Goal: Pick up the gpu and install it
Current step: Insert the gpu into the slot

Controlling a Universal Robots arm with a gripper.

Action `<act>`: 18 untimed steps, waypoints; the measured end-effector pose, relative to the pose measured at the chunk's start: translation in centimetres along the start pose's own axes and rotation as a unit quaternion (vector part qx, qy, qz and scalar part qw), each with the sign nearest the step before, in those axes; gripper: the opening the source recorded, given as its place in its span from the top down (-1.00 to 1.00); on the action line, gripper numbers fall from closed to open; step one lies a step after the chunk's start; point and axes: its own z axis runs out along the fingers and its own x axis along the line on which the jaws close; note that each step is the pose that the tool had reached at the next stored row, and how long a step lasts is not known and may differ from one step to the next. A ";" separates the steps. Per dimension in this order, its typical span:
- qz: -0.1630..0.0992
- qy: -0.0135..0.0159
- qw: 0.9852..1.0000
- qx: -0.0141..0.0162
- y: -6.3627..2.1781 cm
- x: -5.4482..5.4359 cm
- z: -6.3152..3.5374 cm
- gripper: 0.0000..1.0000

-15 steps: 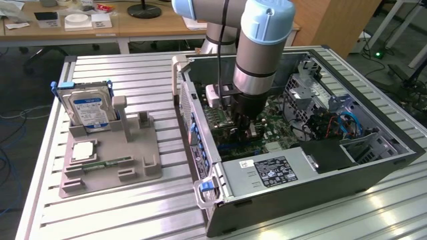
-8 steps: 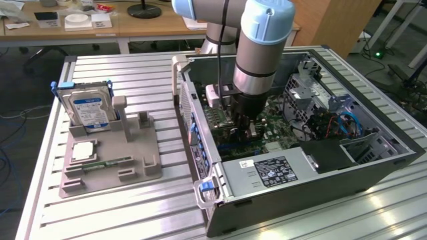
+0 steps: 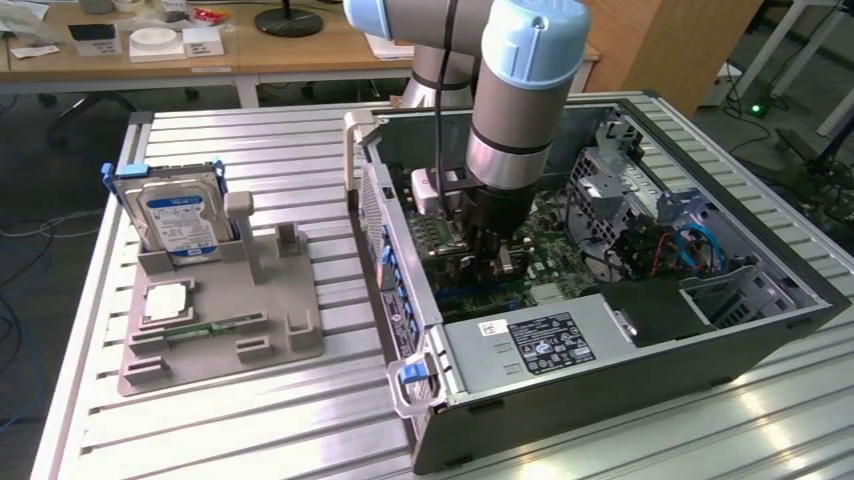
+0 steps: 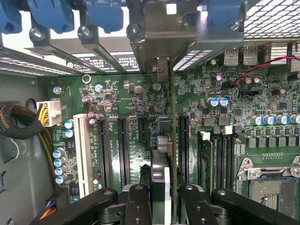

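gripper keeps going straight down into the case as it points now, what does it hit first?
Most likely the green motherboard. The gripper, its jaws shut on the thin green gpu card held edge-on, points at the black expansion slots; the card's edge would meet one first. Depth is unclear.

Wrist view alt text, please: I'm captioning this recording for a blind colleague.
The fingers grip the gpu edge-on, its metal bracket reaching the case's rear slots, directly above a green motherboard. Black expansion slots and a white slot run alongside; yellow and black power cables lie at one edge.
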 end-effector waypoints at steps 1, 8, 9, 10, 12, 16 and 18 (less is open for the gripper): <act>0.000 0.000 1.000 0.000 0.00 0.0 0.00 0.44; -0.001 0.000 1.000 0.002 0.04 0.0 -0.45 0.44; -0.001 0.000 1.000 0.002 0.04 0.0 -0.45 0.44; -0.001 0.000 1.000 0.002 0.04 0.0 -0.45 0.44; -0.001 0.000 1.000 0.002 0.04 0.0 -0.44 0.44; -0.001 0.000 1.000 0.002 0.05 0.0 -0.20 0.44; -0.001 0.000 1.000 0.002 0.05 0.0 -0.16 0.44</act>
